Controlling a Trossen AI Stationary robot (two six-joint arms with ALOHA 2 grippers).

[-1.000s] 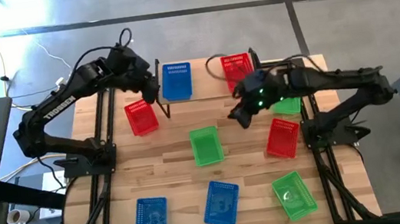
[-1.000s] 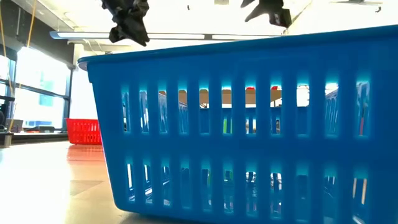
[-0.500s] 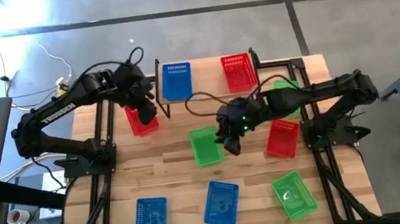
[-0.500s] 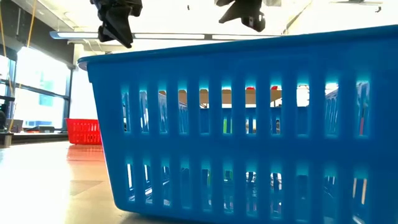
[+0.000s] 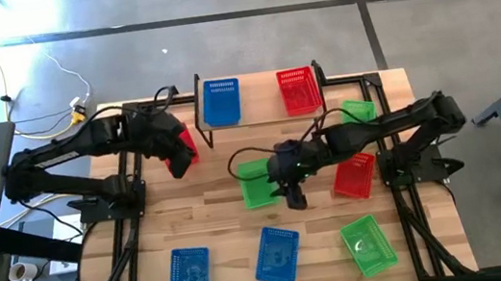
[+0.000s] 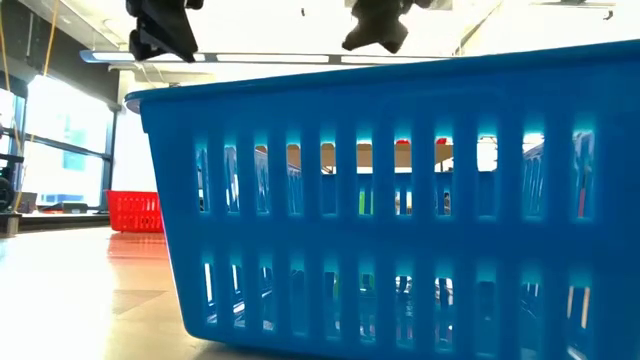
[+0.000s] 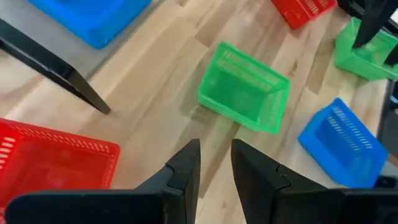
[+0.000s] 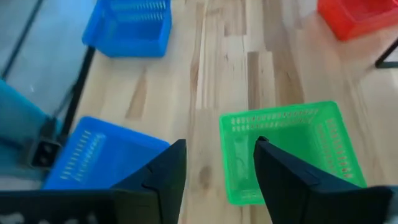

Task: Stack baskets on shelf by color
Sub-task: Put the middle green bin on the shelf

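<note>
Approach step: the right pincer [image 5: 291,193], fingers spread, hovers at the centre green basket's [image 5: 256,182] 3 o'clock rim, and must next descend and clamp it; the left pincer [image 5: 179,162], narrowly parted, overhangs the red basket [image 5: 185,145] beside the shelf [image 5: 259,96].

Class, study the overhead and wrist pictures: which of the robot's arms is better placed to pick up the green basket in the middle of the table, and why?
The right. The right gripper hovers at the middle green basket, jaws open over its wall in its wrist view. The left gripper is over the red basket by the shelf.
</note>
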